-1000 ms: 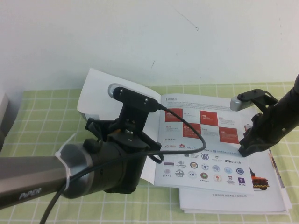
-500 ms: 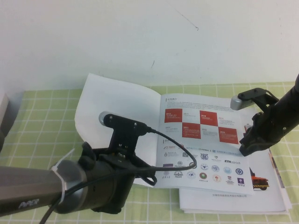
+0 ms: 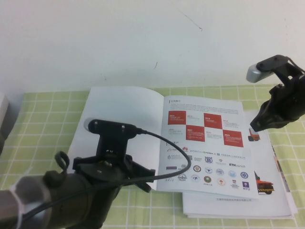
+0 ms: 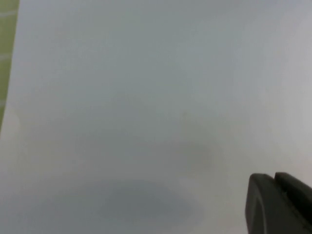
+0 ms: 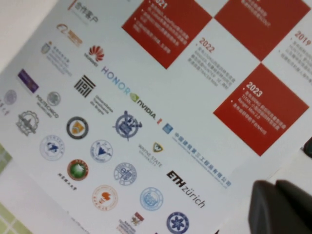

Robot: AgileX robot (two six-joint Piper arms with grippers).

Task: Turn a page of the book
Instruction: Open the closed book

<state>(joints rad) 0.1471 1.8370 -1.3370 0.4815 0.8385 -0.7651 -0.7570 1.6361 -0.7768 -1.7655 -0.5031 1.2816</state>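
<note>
The book (image 3: 209, 143) lies open on the green checked cloth. Its right-hand page, with red squares and logos, also fills the right wrist view (image 5: 146, 97). The page (image 3: 124, 107), the cover leaf, lies flat to the left with its plain white side up, and it fills the left wrist view (image 4: 146, 97). My left gripper (image 3: 114, 167) hangs over the leaf's near edge. Its fingers (image 4: 263, 204) are shut and empty. My right gripper (image 3: 255, 125) is raised above the book's right edge, its fingers (image 5: 265, 209) shut and empty.
More white printed sheets (image 3: 271, 191) stick out from under the book at the right and near side. A white wall (image 3: 152, 43) stands close behind the table. A grey object (image 3: 2, 114) sits at the far left edge. My left arm fills the near left corner.
The leaf has dropped from raised to flat on the left. My left arm has drawn back toward the near left. My right gripper has lifted off the right-hand page, up and back.
</note>
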